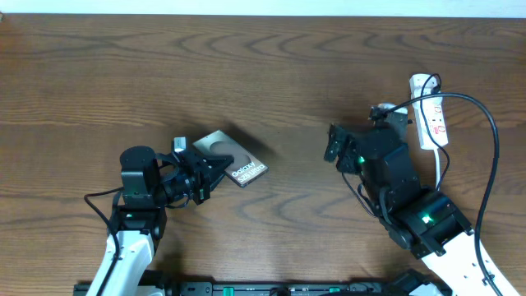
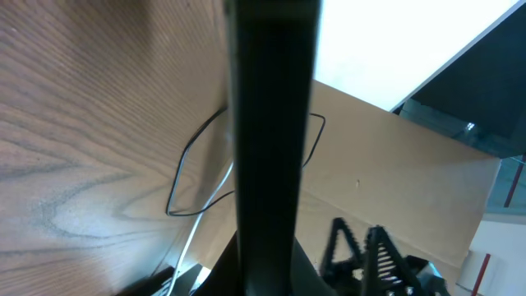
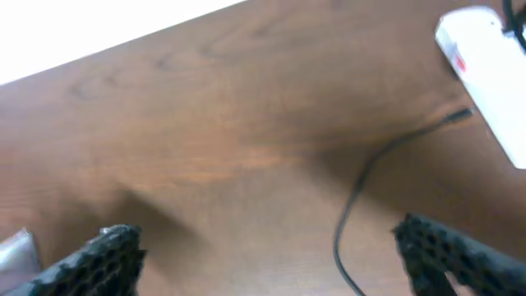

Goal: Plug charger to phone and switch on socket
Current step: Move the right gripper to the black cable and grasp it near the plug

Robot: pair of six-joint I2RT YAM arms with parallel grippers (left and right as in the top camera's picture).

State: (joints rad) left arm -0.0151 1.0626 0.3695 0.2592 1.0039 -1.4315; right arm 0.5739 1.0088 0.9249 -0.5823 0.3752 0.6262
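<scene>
L gripper (image 1: pixel 208 174), at the near-left part of the wood counter (image 1: pixel 263 66), is clamped on the near-left long side of the phone (image 1: pixel 237 161). The handset sits left of ctr, turned diagonally, face up w/ its "Galaxy" lettering on the end pointing right. It is lifted off the counter. In the L wrist view its dark edge fills the middle of the frame. R gripper (image 1: pixel 333 145) hangs right of ctr, well apart from the phone, fingers (image 3: pixel 115 255) spread wide and holding nothing. On the wood between and beyond them lies the thin black lead of the charger (image 3: pixel 362 177), its small connector tip free on the counter just beside the socket (image 1: pixel 431 115). The white strip w/ red marks lies near the right edge, toward the far-right corner, w/ a black plug seated at its far end.
</scene>
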